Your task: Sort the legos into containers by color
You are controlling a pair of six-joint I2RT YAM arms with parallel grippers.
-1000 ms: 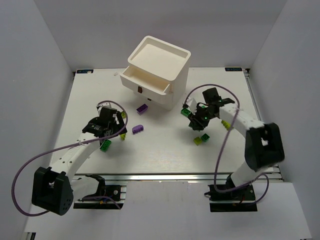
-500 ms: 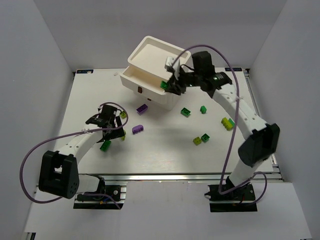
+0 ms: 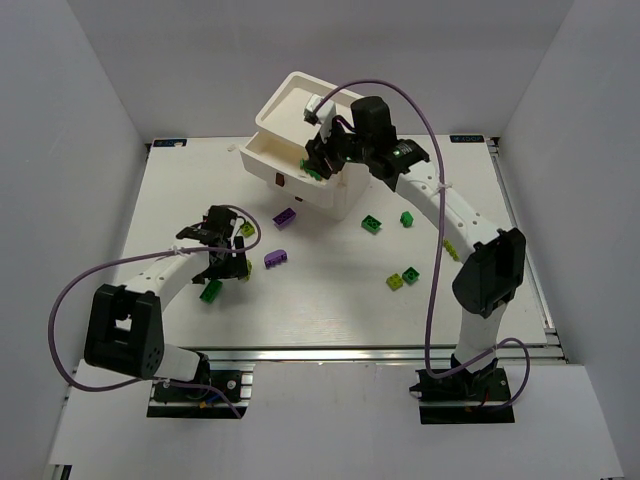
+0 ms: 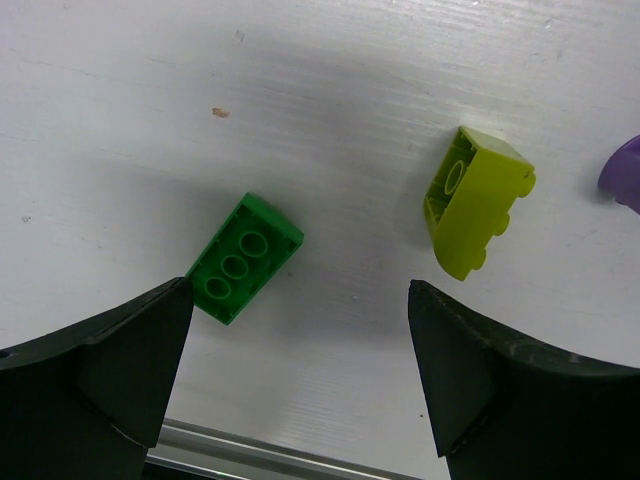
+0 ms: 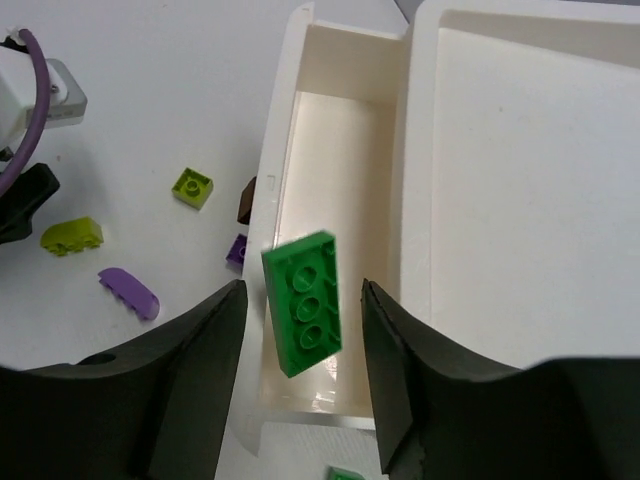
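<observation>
White table (image 3: 330, 310): left gripper (image 4: 300, 290) is hovering wide open over a green brick (image 4: 245, 258). Right gripper (image 5: 303, 290), half open, is hanging over the 12 o'clock drawer (image 5: 345, 170), second brick (image 5: 303, 320) loose between.

In my left wrist view, a purple brick (image 4: 622, 172) is cut off by the right edge, and only a rounded corner shows. My left jaws run out past the bottom edge. In my right wrist view, the wall of the open drawer (image 5: 282, 180) hides part of a brown pull (image 5: 246, 200) and of another purple piece (image 5: 237, 250). A green scrap (image 5: 345, 472) is clipped by the bottom edge. The green brick (image 5: 305, 303) between my right jaws looks faintly blurred and covers part of the drawer floor.
</observation>
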